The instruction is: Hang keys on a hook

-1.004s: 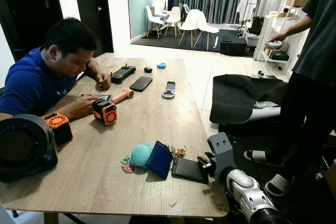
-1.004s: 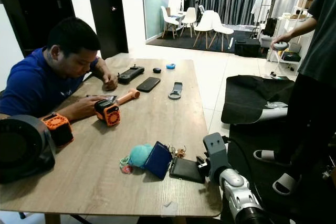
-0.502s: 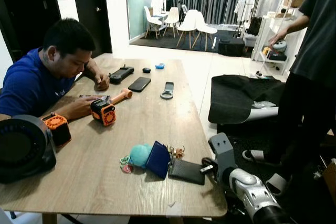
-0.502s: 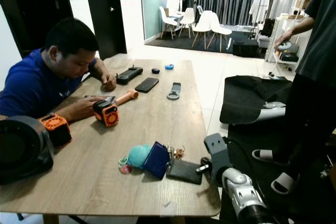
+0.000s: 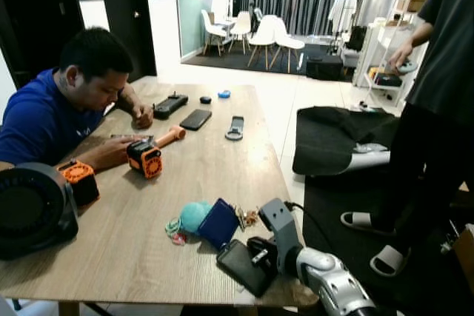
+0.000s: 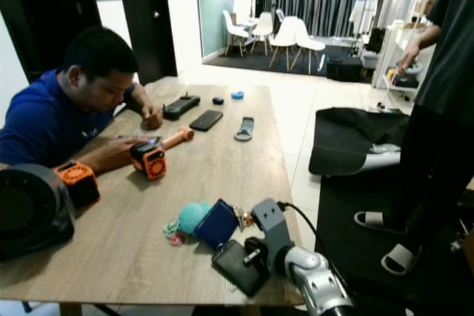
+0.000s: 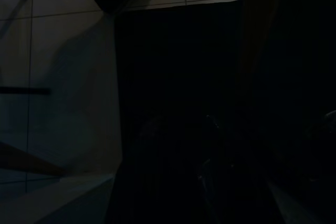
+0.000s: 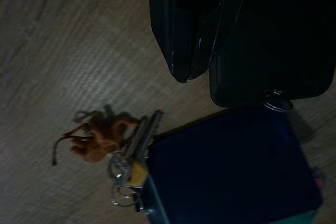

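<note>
A bunch of keys (image 8: 131,145) with a small brown charm (image 8: 100,135) lies on the wooden table (image 5: 207,160), against the corner of a blue wallet (image 8: 231,171). In the head view the keys (image 5: 248,217) sit just right of that blue wallet (image 5: 218,222) and a teal ball (image 5: 194,216). My right gripper (image 5: 259,255) reaches over the table's front edge. It is shut, its tips (image 8: 185,74) a little short of the keys and beside a black wallet (image 5: 241,268). My left arm hangs in the dark.
A person in blue (image 5: 52,116) sits at the table's left, one hand on a phone-like thing (image 5: 144,159). A black round fan (image 5: 29,209) stands at the near left. Another person (image 5: 437,94) stands on the right beside a black mat (image 5: 333,138).
My right gripper has swung left over the table's front edge. The black wallet has slid and turned toward that edge. The keys and the blue wallet stay put.
</note>
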